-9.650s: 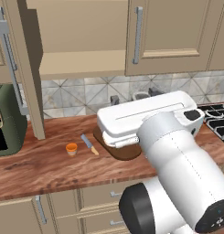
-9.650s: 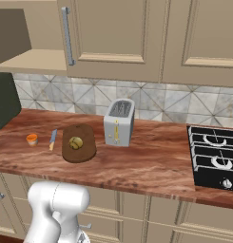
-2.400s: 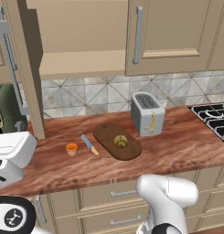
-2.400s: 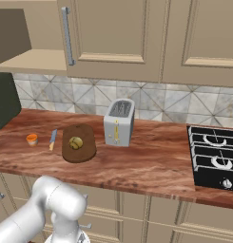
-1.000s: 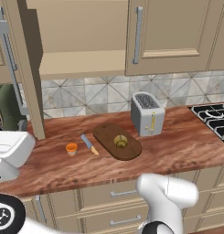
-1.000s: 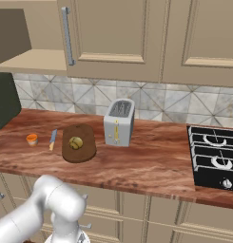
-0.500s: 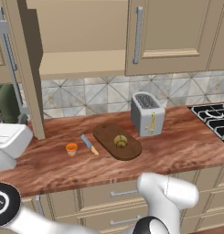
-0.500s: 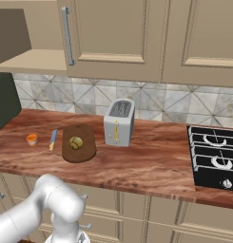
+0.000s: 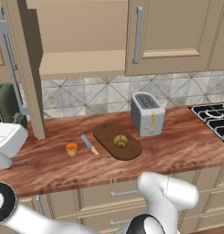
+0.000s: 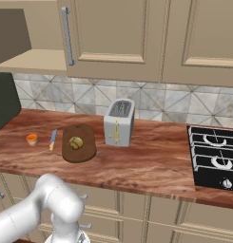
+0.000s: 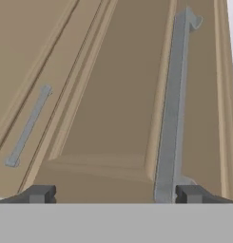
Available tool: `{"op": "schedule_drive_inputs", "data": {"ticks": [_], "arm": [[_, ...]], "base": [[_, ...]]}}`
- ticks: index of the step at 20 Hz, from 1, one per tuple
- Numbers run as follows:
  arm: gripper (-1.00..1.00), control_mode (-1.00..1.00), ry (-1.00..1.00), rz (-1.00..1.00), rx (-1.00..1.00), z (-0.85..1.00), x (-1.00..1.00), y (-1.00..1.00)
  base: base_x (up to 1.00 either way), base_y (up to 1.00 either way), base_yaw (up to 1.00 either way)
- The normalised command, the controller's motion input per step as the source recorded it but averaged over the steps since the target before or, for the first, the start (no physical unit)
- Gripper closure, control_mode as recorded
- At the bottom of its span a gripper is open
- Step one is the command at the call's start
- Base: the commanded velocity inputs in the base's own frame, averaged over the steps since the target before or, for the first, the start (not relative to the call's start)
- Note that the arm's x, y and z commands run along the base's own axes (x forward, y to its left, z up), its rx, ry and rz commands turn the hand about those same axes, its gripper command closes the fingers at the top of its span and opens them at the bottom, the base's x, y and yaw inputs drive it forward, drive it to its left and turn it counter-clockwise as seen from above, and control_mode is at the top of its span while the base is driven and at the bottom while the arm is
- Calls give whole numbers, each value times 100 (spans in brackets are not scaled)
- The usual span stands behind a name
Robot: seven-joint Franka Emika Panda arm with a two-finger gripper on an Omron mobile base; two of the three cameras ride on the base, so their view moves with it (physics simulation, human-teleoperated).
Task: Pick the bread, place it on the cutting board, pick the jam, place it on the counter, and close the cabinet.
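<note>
The bread (image 9: 120, 140) (image 10: 76, 142) lies on the dark oval cutting board (image 9: 106, 133) (image 10: 84, 152). To the board's left the orange jam (image 9: 71, 148) (image 10: 32, 139) stands on the counter (image 9: 177, 146) (image 10: 151, 166). The cabinet's left door (image 9: 26, 68) stands swung open, showing the inner shelf (image 9: 81, 64). In the hand view my gripper (image 11: 115, 194) is open and faces a cabinet door panel (image 11: 113, 109), whose grey bar handle (image 11: 172, 109) runs up just inside the right fingertip. Nothing is between the fingers.
A wooden-handled knife (image 9: 89, 144) (image 10: 52, 139) lies between jam and board. A toaster (image 9: 147, 113) (image 10: 118, 122) stands right of the board, a stove (image 9: 216, 116) (image 10: 215, 156) further right. A dark green appliance (image 9: 3, 98) (image 10: 4, 102) sits at the counter's left end.
The arm has swung from above the board to the far left. Over the last second the hand has crept up and left beside the open door. Bread and jam have stayed put.
</note>
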Motion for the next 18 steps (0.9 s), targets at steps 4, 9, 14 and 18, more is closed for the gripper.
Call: {"op": "schedule_drive_inputs", "data": {"ticks": [4, 9, 14, 18], "arm": [[-100, -100, -5, -7, 0, 0, 0, 0], [-100, -100, -3, -7, 0, 0, 0, 0], [-100, -100, -2, -8, 0, 0, 0, -1], [-100, -100, -1, -5, 0, 2, 0, -6]], "base": [[0, 0, 0], [0, 0, 0], [0, 0, 0], [0, 0, 0]]}}
